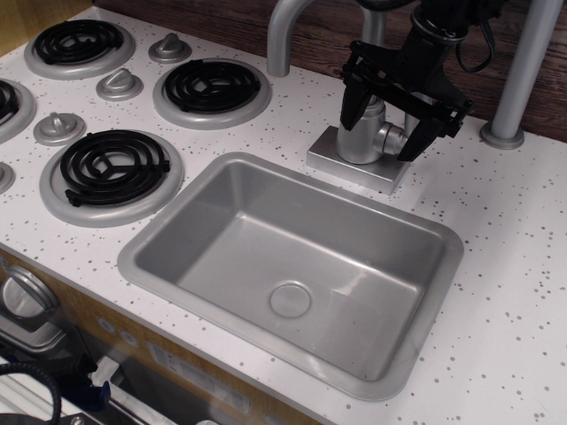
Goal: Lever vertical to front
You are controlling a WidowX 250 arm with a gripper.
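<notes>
A white, dark-speckled surface (pixel 505 257) runs in front of a dark wood back wall. Far off to the left of the claw sit black coil burners (pixel 113 166) with round grey knobs (pixel 119 85) between them. Below and left of the claw, a grey sink (pixel 159 241) is sunk into the surface. The curved spout (pixel 282 35) rises just left of it. The black claw (pixel 383 122) hangs straight over the faucet body (pixel 361 133), its fingers (pixel 423 133) spread wide to either side. The lever (pixel 393 140) pokes out between them on the body's right side; its paddle is mostly hidden, and I cannot tell whether the right finger touches it. A grey post (pixel 524 71) stands to the right.
</notes>
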